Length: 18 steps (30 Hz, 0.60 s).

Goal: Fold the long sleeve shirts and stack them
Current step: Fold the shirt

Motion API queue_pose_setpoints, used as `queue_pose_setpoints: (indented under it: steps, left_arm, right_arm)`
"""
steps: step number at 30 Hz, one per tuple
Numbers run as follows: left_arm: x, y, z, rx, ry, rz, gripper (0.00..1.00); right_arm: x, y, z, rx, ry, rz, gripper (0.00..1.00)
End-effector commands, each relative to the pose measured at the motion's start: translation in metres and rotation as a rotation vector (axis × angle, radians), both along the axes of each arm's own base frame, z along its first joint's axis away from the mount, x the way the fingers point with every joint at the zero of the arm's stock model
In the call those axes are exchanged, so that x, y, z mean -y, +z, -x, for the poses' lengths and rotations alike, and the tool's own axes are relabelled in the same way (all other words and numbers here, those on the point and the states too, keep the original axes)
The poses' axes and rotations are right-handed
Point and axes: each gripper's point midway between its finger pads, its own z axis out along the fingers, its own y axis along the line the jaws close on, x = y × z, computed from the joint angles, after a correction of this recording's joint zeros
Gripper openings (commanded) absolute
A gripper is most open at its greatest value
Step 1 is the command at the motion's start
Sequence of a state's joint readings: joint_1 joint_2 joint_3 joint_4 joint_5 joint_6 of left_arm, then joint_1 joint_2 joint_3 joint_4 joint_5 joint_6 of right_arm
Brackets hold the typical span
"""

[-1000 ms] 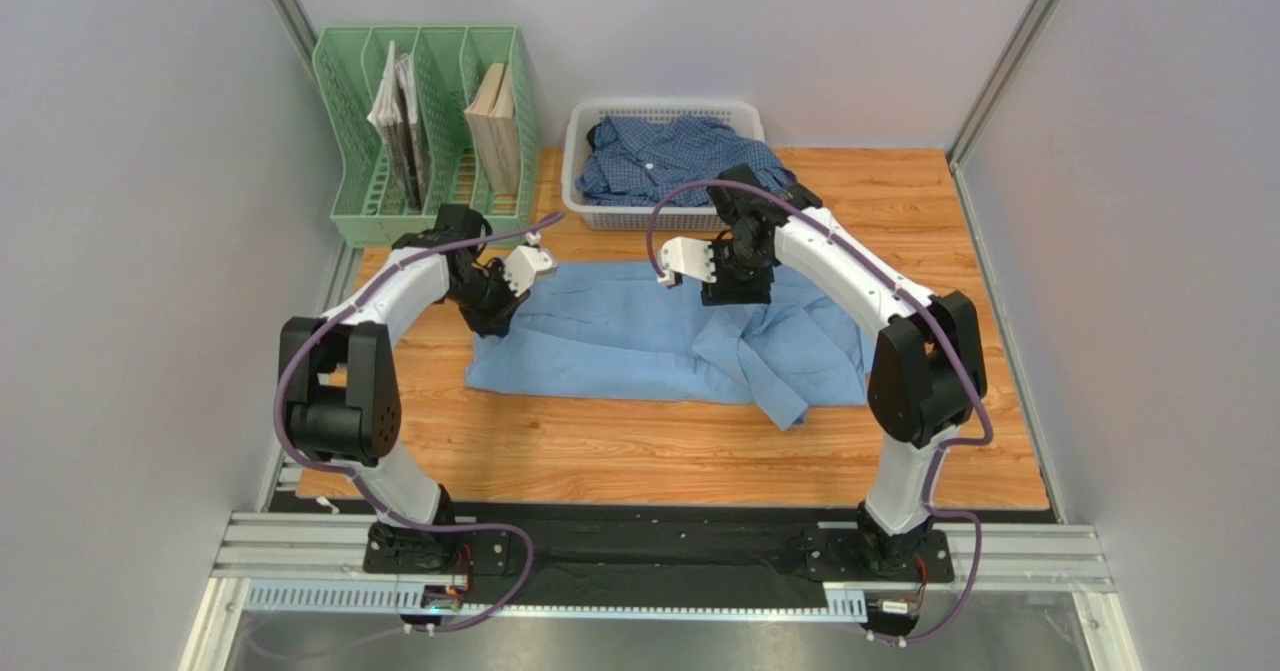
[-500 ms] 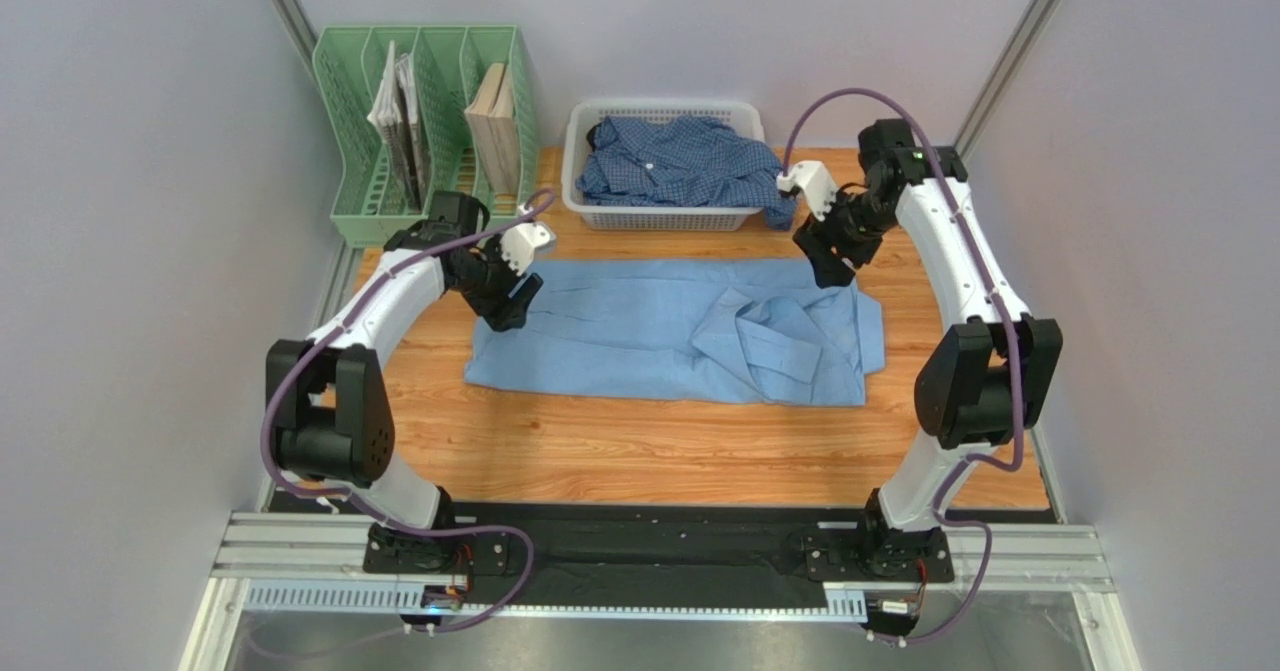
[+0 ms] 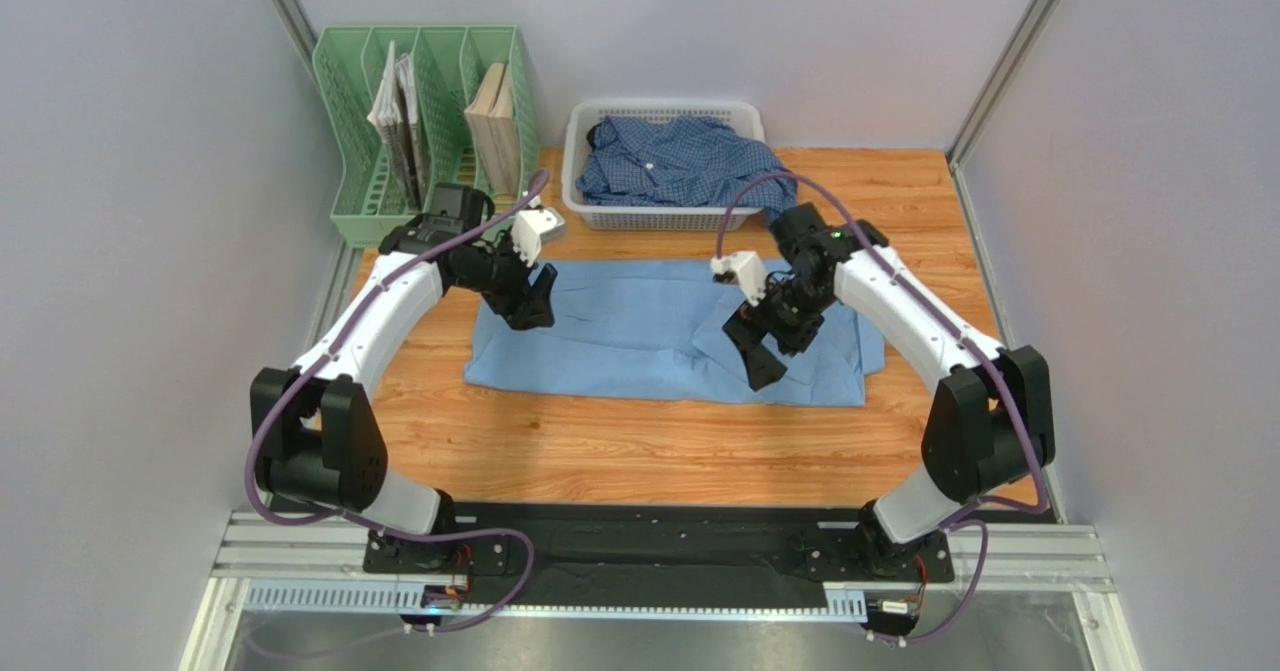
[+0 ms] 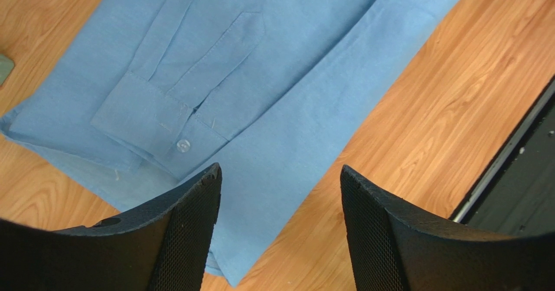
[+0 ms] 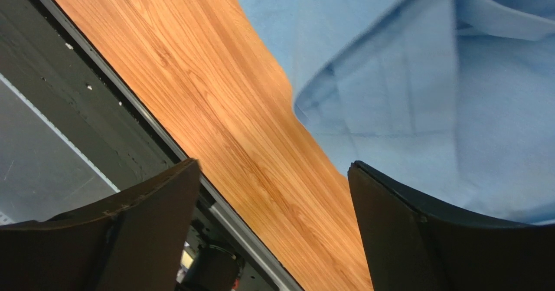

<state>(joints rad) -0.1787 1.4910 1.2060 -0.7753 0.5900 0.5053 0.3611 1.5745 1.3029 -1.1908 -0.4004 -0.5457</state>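
Observation:
The light sky-blue long sleeve shirt (image 3: 631, 329) lies spread flat across the middle of the wooden table, with a bunched fold at its right part. The darker checked shirt (image 3: 672, 158) sits crumpled in the white basket. My left gripper (image 3: 535, 307) hovers open over the light shirt's left end; in the left wrist view a buttoned cuff (image 4: 163, 131) lies just beyond its empty fingers (image 4: 189, 232). Above the shirt's right-hand fold, my right gripper (image 3: 754, 358) is open and empty, and its wrist view shows the shirt (image 5: 417, 109) beside bare wood.
The white slotted basket (image 3: 661, 220) stands at the back centre. A green file rack (image 3: 349, 176) holding books stands at the back left. A black rail (image 3: 661, 551) runs along the near edge. Grey walls close in on both sides.
My left gripper opened and let go of the shirt's left end. My right arm swung from beside the basket down over the shirt's right fold and opened wider.

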Motion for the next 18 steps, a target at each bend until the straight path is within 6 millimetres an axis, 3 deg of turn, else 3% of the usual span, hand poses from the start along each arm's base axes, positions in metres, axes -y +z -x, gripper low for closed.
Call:
queue_pose_setpoints:
  steps: [1,3,6,9,10,11,12,13,16,17,18]
  left_arm:
    - [0.01,0.027,0.012,0.01,0.006,0.092,0.74]
    - [0.011,0.031,0.014,0.013,0.01,0.1,0.74]
    - [0.01,0.034,0.016,0.022,0.012,0.101,0.74]
    - [0.009,0.037,0.016,0.034,0.011,0.098,0.74]
    - [0.008,0.036,0.017,0.033,0.014,0.094,0.74]
    - [0.008,0.036,0.017,0.034,0.014,0.092,0.74]
    - [0.008,0.035,0.018,0.032,0.013,0.091,0.74]
    - [0.008,0.036,0.018,0.033,0.012,0.09,0.74]
    - [0.011,0.04,0.021,0.035,-0.003,0.113,0.74]
    - [0.013,0.041,0.023,0.031,-0.01,0.124,0.74]
    - [0.015,0.042,0.024,0.031,-0.019,0.133,0.74]
  right_arm:
    - [-0.02,-0.029,-0.018,0.071,-0.059,0.057,0.91]
    - [-0.025,-0.04,-0.027,0.088,-0.074,0.078,0.9]
    - [-0.032,-0.057,-0.039,0.077,-0.096,0.102,0.8]
    - [-0.043,-0.064,-0.049,0.051,-0.113,0.086,0.54]
    - [-0.048,-0.06,-0.054,0.052,-0.129,0.07,0.37]
    - [-0.052,-0.058,-0.052,0.033,-0.129,0.049,0.27]
    - [-0.057,-0.053,-0.052,0.022,-0.131,0.027,0.17]
    - [-0.065,-0.039,-0.057,0.025,-0.14,-0.013,0.0]
    - [-0.083,0.008,-0.051,-0.073,-0.187,-0.225,0.0]
    - [-0.09,0.039,-0.053,-0.123,-0.199,-0.37,0.0]
    - [-0.093,0.057,-0.054,-0.159,-0.212,-0.449,0.0]
